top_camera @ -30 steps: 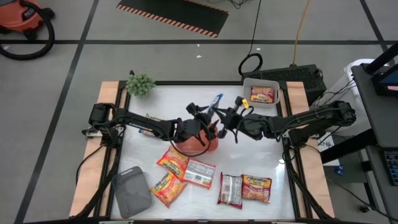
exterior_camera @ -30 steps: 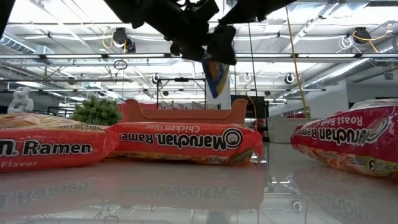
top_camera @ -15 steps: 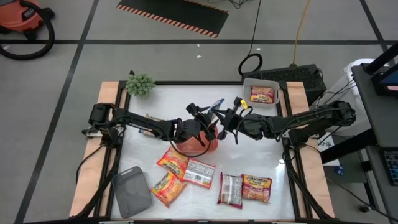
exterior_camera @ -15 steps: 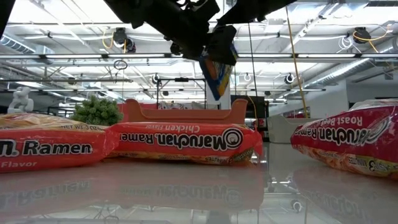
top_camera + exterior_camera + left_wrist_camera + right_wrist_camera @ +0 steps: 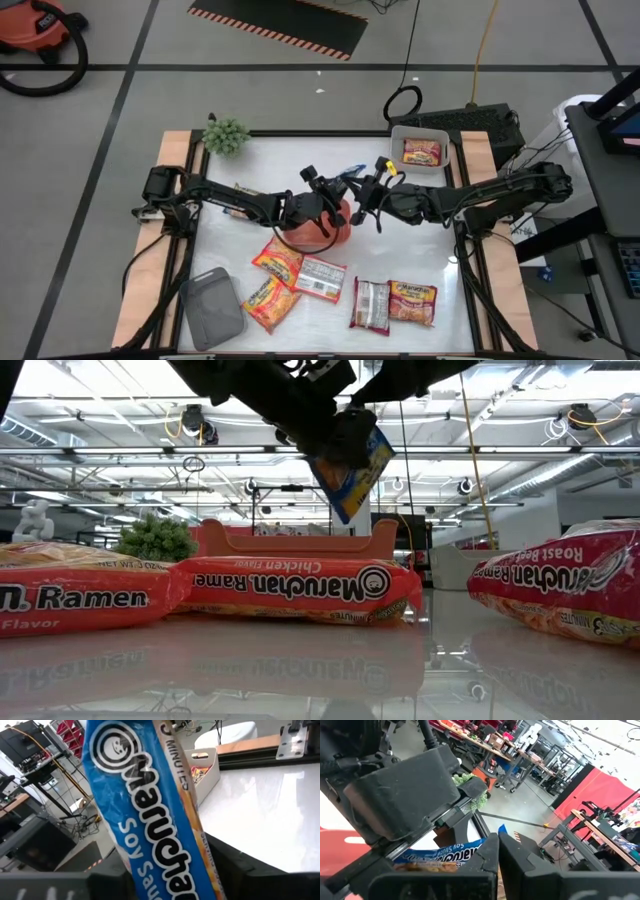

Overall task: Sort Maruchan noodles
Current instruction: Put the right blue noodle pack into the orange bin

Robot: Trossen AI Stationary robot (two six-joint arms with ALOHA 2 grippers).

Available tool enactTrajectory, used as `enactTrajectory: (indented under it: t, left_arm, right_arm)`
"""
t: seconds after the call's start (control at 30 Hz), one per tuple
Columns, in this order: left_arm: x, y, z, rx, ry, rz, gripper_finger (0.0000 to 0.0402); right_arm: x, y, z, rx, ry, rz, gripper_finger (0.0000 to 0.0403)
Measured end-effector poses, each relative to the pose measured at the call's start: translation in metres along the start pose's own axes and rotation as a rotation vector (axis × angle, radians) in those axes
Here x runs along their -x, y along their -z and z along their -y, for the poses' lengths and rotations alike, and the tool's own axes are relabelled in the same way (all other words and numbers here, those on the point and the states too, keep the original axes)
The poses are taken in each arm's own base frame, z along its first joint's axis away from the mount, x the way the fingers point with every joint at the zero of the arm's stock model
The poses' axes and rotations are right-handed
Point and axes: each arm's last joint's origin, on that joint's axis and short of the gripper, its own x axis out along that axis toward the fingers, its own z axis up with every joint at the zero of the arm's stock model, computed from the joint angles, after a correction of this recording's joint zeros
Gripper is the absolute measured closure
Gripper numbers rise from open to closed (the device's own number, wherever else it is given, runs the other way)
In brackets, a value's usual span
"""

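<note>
Both grippers meet in mid-air above the middle of the table (image 5: 420, 260), over a red tray (image 5: 325, 232), with one blue-yellow Maruchan noodle packet (image 5: 352, 472) between them. The right gripper (image 5: 368, 192) is clamped on one edge of the packet, its fingers pressed together with the crinkly wrapper pinched between them. The left gripper (image 5: 322, 198) sits just beside it at half width around the packet; whether its fingers already press the wrapper cannot be told. The packet hangs tilted, clear of the table. This looks like a hand-over, and the risk lies there: if the right gripper lets go before the left has a firm pinch, the slippery packet could slide out and land in the wrong place. The two sets of fingers are also very close and could knock together. Well below the grippers, more packets (image 5: 300, 275) lie loose on the table; another rests in a white tray (image 5: 398, 140) beyond the right gripper.
</note>
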Motion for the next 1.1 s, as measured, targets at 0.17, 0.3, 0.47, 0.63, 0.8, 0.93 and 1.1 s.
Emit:
enactTrajectory:
  t: [0.17, 0.3, 0.47, 0.63, 0.8, 0.93, 1.1]
  left_arm:
    - [0.004, -0.002, -0.004, -0.025, 0.016, -0.015, 0.0258]
    - [0.008, -0.005, -0.008, -0.049, 0.023, -0.027, 0.0260]
    - [0.018, -0.008, -0.017, -0.099, 0.080, -0.061, 0.0261]
    - [0.031, -0.008, -0.025, -0.160, 0.186, -0.119, 0.0262]
    - [0.044, -0.008, -0.035, -0.177, 0.289, -0.181, 0.0262]
    - [0.056, -0.009, -0.043, -0.144, 0.361, -0.216, 0.0263]
    - [0.064, -0.010, -0.048, -0.107, 0.523, -0.247, 0.0263]
  right_arm:
    - [0.000, 0.000, 0.000, 0.000, 0.000, 0.000, 0.0403]
    - [0.001, -0.001, 0.001, -0.006, 0.006, 0.005, 0.0401]
    - [0.007, -0.004, 0.006, -0.012, 0.024, 0.004, 0.0377]
    - [0.016, -0.007, 0.015, -0.049, 0.026, 0.013, 0.0343]
    - [0.026, -0.010, 0.025, -0.075, 0.028, 0.013, 0.0320]
    - [0.030, -0.009, 0.029, -0.074, 0.032, 0.001, 0.0314]
    - [0.034, -0.010, 0.031, -0.069, 0.043, -0.001, 0.0314]
